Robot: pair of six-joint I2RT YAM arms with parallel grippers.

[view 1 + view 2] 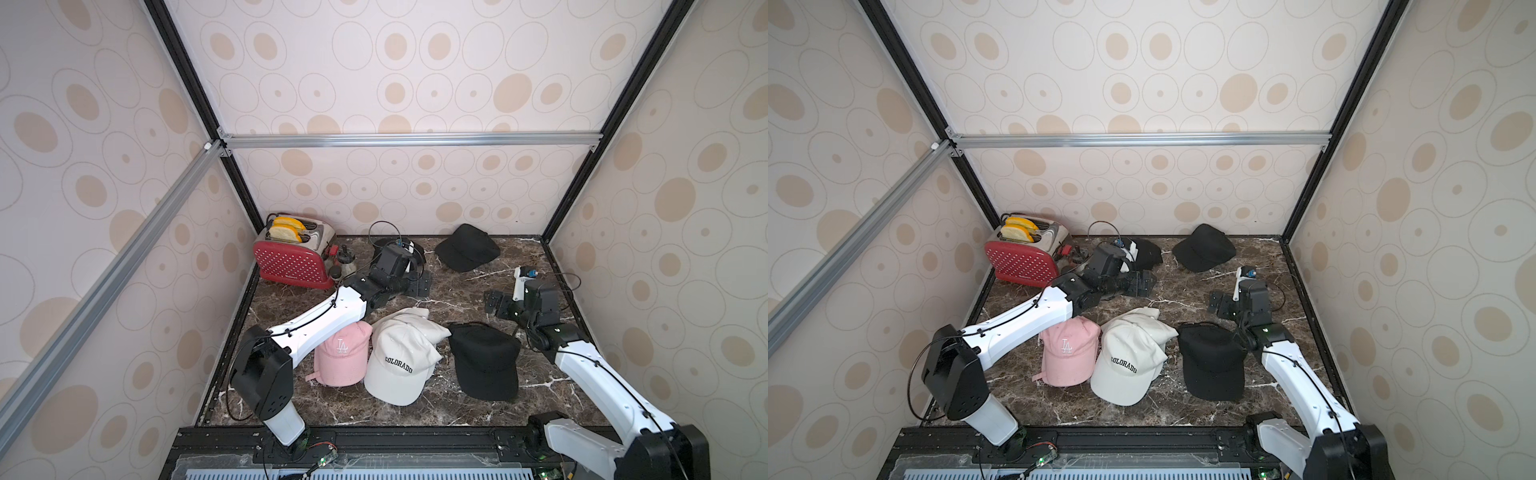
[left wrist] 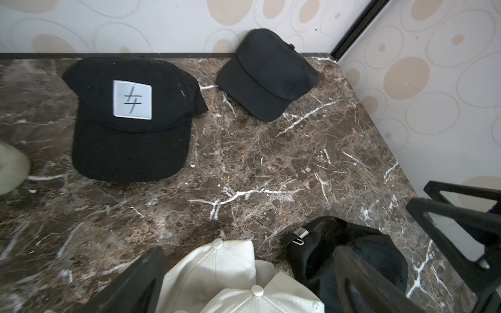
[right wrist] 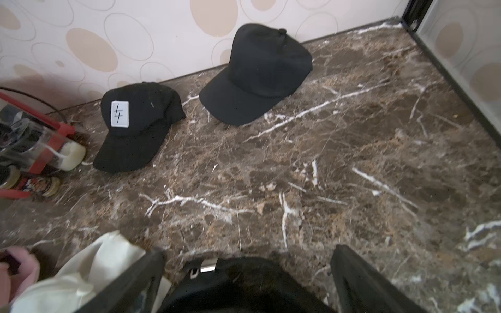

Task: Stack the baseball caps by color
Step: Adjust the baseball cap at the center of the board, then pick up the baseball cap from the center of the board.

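Far back in the left corner of the worktop [image 1: 324,409] sits a red toaster [image 1: 291,262]. Next, near the front, lies the pink cap [image 1: 343,353], with the left arm reaching over it. Touching its side is the pile of white caps [image 1: 399,365], at least two, one on top of the other. Behind them, near the back wall, lies the patch cap [image 2: 130,119], black with a white square on its front and its brim pointing to the front. The left gripper [image 1: 419,286] hangs between that cap and the white pile, spread wide and holding nothing. A bit more to the right, the plain black cap [image 1: 467,248] leans on the back wall, brim pointing to the front and a little left. Well in front of it, beside the white pile, lies the front black cap [image 1: 484,361]. Last comes the right gripper [image 1: 496,303], also spread wide and empty, just past the back of the front black cap.

Pink and white look sorted. Black caps lie in three spots, so I think a back one gets fetched next. The patch cap is close by the left gripper, toward the back wall, so the left arm is nearer to it. The plain black cap is nearer to the right arm, also toward the back wall.
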